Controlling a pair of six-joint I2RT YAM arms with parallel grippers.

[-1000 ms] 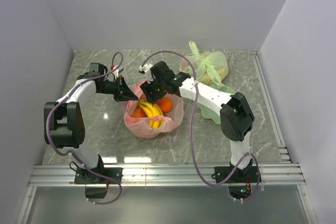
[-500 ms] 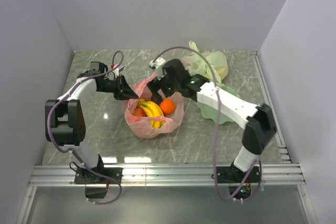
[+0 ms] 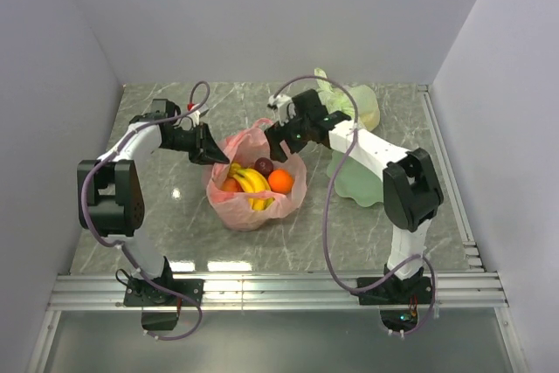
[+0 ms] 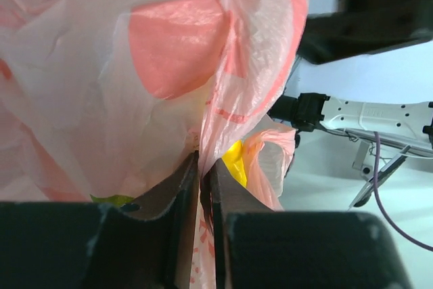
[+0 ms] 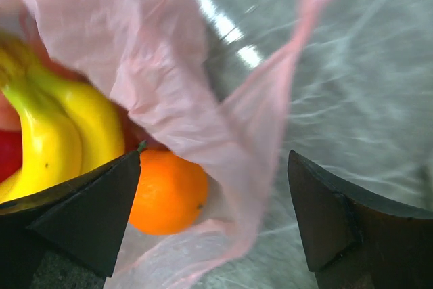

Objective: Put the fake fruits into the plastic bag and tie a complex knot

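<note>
The pink plastic bag point(image 3: 247, 210) stands open mid-table with the fake fruits inside: yellow bananas point(image 3: 251, 183), an orange point(image 3: 280, 181), a small dark red one point(image 3: 264, 165) and a red-orange one point(image 3: 229, 187). My left gripper point(image 3: 217, 156) is at the bag's left rim. In the left wrist view its jaws point(image 4: 205, 175) are pinched on a fold of the pink film point(image 4: 176, 45). My right gripper point(image 3: 276, 141) hovers at the bag's far right rim, open wide. Between its fingers point(image 5: 88, 214) a loose flap of the bag point(image 5: 203, 126) hangs untouched, with the orange point(image 5: 169, 191) and bananas point(image 5: 61, 133) behind.
A pale green knotted bag point(image 3: 351, 109) lies at the back right, behind my right arm. The pale green wavy plate point(image 3: 358, 179) sits partly under that arm. Grey walls close in the marble table point(image 3: 157, 233) on three sides.
My right gripper has drawn back from over the bag's mouth to its far right rim and opened wider. The small dark red fruit now shows in the bag. The left gripper has barely moved.
</note>
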